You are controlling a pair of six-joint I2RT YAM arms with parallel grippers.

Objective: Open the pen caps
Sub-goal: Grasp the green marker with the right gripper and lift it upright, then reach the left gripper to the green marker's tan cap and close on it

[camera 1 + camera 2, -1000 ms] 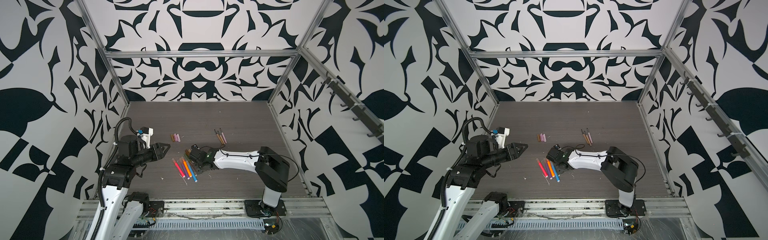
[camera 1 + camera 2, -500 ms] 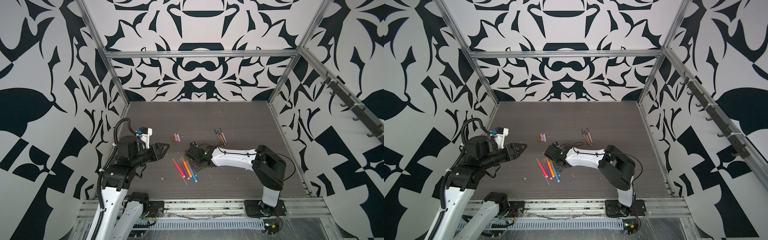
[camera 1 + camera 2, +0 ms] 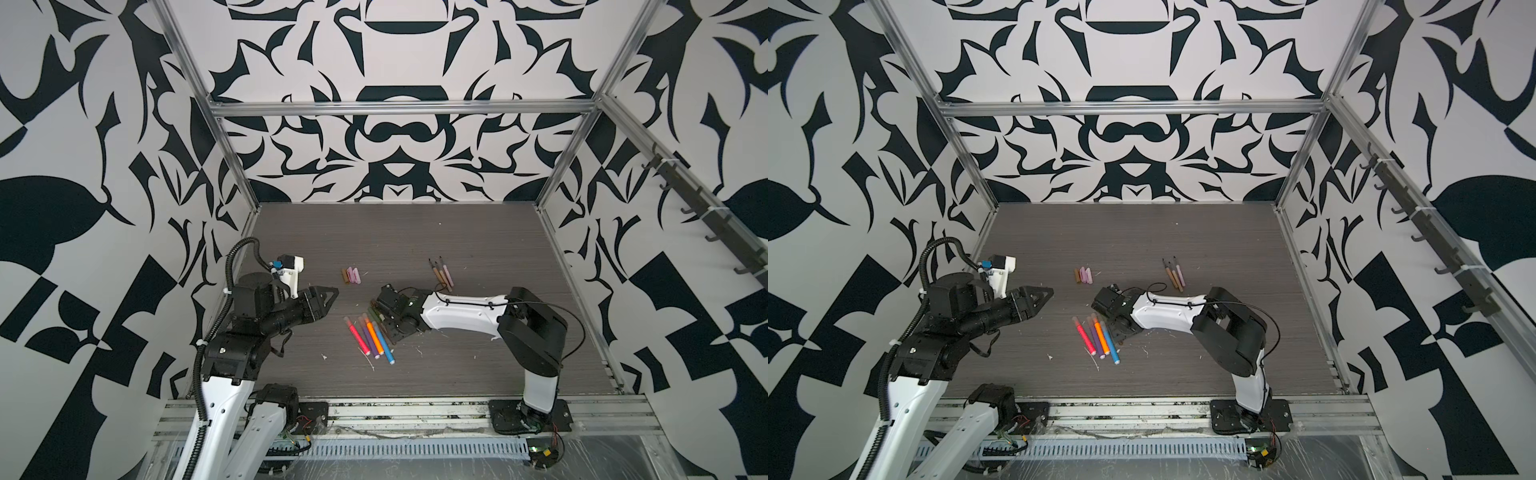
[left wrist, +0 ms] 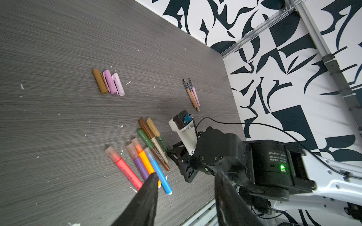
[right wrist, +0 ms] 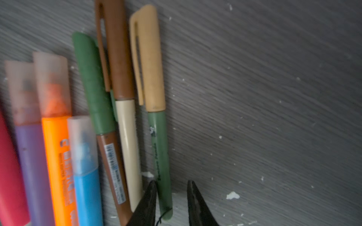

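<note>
Three thin capped pens lie beside several thick markers (image 3: 370,334). In the right wrist view, the green pen (image 5: 159,156) carries a tan cap (image 5: 149,58). Next to it are a brown cap (image 5: 117,49) and a green cap (image 5: 92,82). My right gripper (image 5: 172,182) is low on the table and straddles the green pen's tail. One finger touches the pen and a gap remains at the other. My left gripper (image 3: 328,293) hovers open and empty to the left. Three loose caps (image 3: 351,275) lie further back, and three uncapped pens (image 3: 440,272) lie behind the right arm.
The thick markers (image 4: 141,164) wear pale translucent caps (image 5: 52,84) and lie just left of the thin pens. Small white crumbs dot the grey wood-grain table (image 3: 457,365). Patterned walls and aluminium frame posts (image 3: 557,174) close in the workspace.
The right arm has shifted slightly left over the thin pens, and its gripper has settled at the green pen. The left arm has stayed almost still.
</note>
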